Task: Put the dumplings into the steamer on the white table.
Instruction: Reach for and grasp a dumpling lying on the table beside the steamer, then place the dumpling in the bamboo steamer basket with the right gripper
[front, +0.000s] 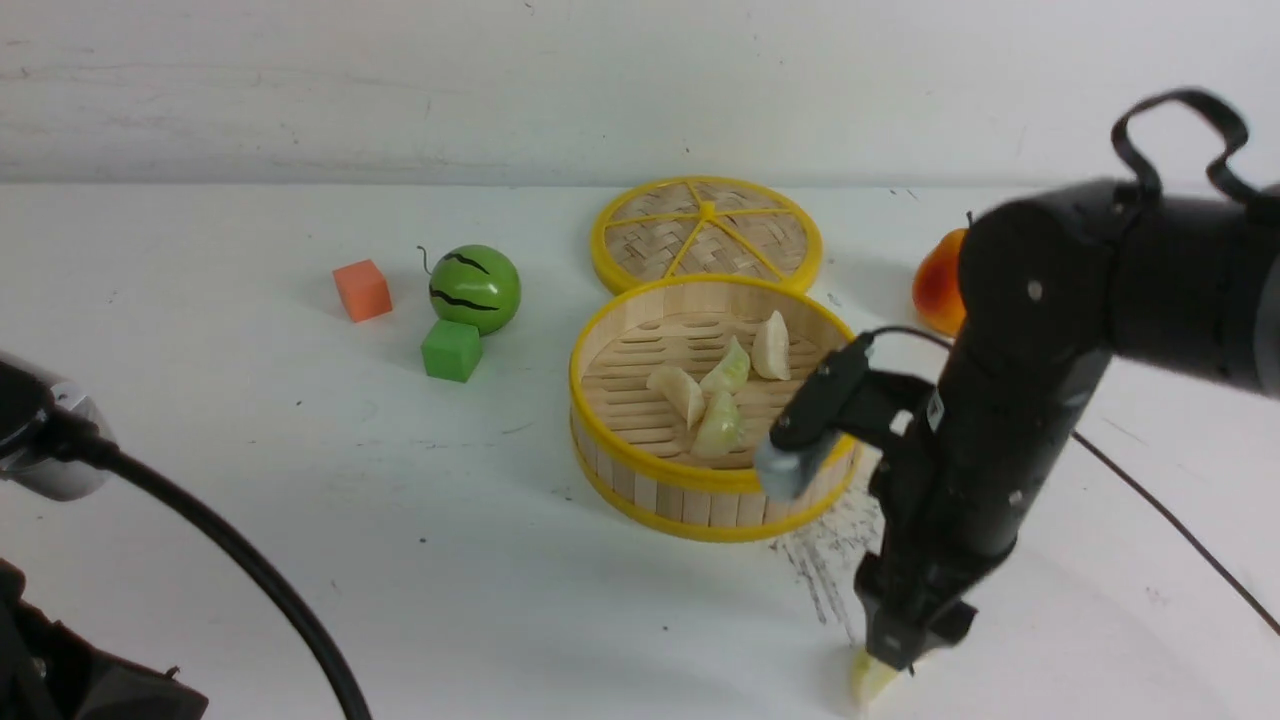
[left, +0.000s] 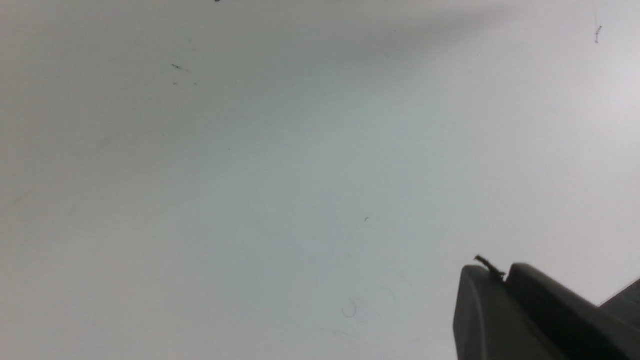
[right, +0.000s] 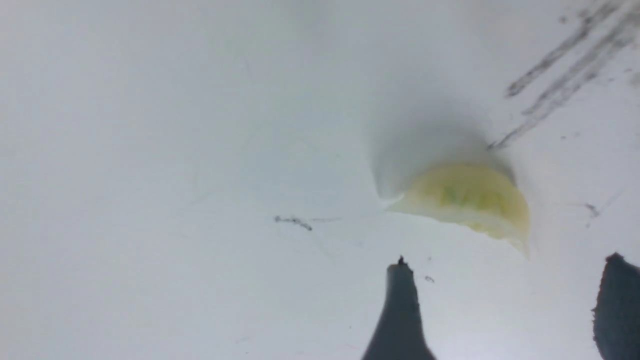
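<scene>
The steamer (front: 640, 470) stands mid-table on the white table (front: 300, 500) and holds several pale dumplings (front: 720, 422) on its slatted floor. One more dumpling (front: 872, 680) lies on the table near the front right, also seen in the right wrist view (right: 467, 202). My right gripper (front: 895, 665) points down just over it; its jaws (right: 507, 262) are open and empty, with the dumpling just beyond the fingertips. My left gripper (left: 492, 270) is shut and empty over bare table; in the front view part of it and its arm show at the far left.
The woven yellow-rimmed lid (front: 706, 235) lies behind the steamer. A toy watermelon (front: 475, 288), an orange cube (front: 362, 290) and a green cube (front: 451, 350) sit to the left. An orange-red fruit (front: 938, 285) is behind my right arm. Dark scratch marks (front: 825, 570) lie in front of the steamer.
</scene>
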